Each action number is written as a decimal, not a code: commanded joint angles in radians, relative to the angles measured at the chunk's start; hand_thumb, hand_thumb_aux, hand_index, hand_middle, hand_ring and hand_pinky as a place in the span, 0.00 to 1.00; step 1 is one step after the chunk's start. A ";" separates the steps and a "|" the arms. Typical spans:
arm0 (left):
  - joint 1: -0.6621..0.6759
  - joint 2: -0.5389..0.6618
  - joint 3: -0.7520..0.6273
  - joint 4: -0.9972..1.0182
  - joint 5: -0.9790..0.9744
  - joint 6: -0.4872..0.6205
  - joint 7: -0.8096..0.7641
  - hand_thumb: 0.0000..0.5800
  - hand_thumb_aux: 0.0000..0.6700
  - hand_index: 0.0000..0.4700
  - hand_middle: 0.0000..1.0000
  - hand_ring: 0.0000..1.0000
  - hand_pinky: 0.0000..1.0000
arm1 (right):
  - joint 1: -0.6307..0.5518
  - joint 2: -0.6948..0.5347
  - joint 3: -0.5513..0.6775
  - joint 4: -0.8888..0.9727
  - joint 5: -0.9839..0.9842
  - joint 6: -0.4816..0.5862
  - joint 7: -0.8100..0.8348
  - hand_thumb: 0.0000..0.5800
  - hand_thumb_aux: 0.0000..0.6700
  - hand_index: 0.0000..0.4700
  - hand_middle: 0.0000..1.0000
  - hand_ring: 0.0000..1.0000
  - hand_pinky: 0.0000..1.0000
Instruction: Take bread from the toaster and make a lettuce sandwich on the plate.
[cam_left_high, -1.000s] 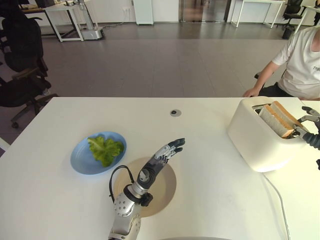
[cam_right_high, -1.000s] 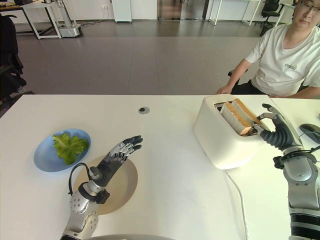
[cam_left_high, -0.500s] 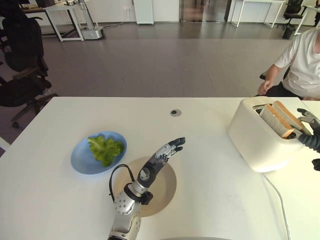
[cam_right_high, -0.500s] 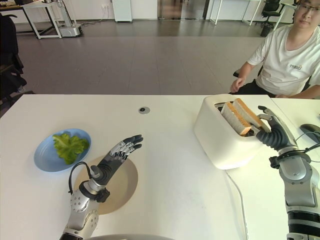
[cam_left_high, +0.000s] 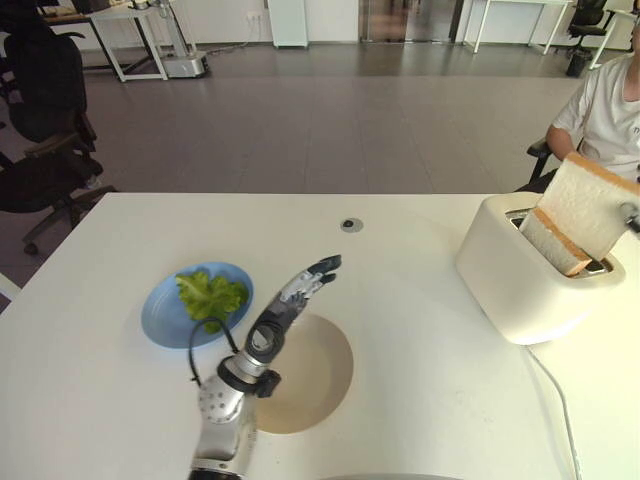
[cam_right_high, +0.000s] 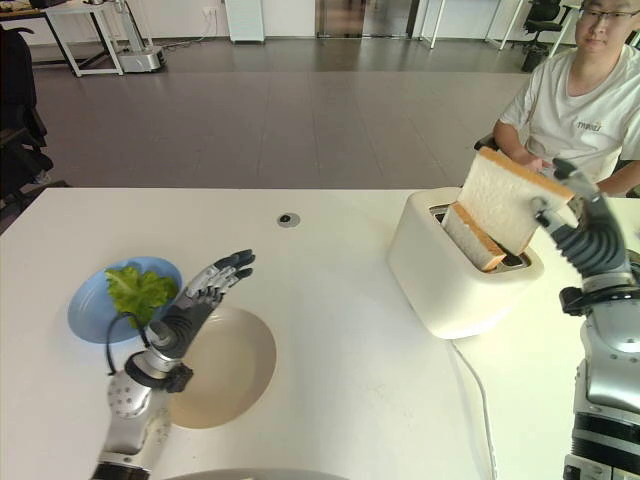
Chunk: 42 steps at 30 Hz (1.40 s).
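A white toaster (cam_right_high: 455, 275) stands at the table's right side with one bread slice (cam_right_high: 470, 240) still in its slot. My right hand (cam_right_high: 590, 235) has hold of a second bread slice (cam_right_high: 510, 202), held lifted above the toaster. A tan plate (cam_right_high: 222, 365) lies near the front centre. To its left a blue plate (cam_right_high: 85, 310) carries a lettuce leaf (cam_right_high: 138, 292). My left hand (cam_right_high: 205, 295) hovers open, fingers stretched, over the gap between the two plates.
The toaster's cable (cam_right_high: 478, 395) runs toward the front edge on the right. A small round grommet (cam_right_high: 288, 219) sits at the table's far middle. A person sits behind the far right corner.
My right hand has pulled one bread slice up out of the toaster. My left hand has shifted left, toward the blue plate.
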 joint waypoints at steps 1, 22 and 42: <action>0.003 0.114 0.185 -0.021 -0.010 0.033 0.052 0.00 0.00 0.00 0.00 0.00 0.00 | -0.011 0.015 -0.023 -0.216 0.208 0.101 0.060 1.00 1.00 1.00 0.00 0.00 0.00; -0.126 0.319 0.327 0.491 0.556 -0.080 0.430 0.00 0.00 0.00 0.00 0.00 0.00 | -0.250 0.449 1.012 -0.018 -0.298 0.190 0.131 1.00 1.00 1.00 0.00 0.00 0.00; -0.228 0.533 0.004 0.672 1.046 0.128 0.799 0.86 0.63 0.63 0.00 0.00 0.00 | -0.245 0.498 1.009 0.208 -0.597 -0.040 0.033 0.00 0.00 0.00 0.00 0.00 0.00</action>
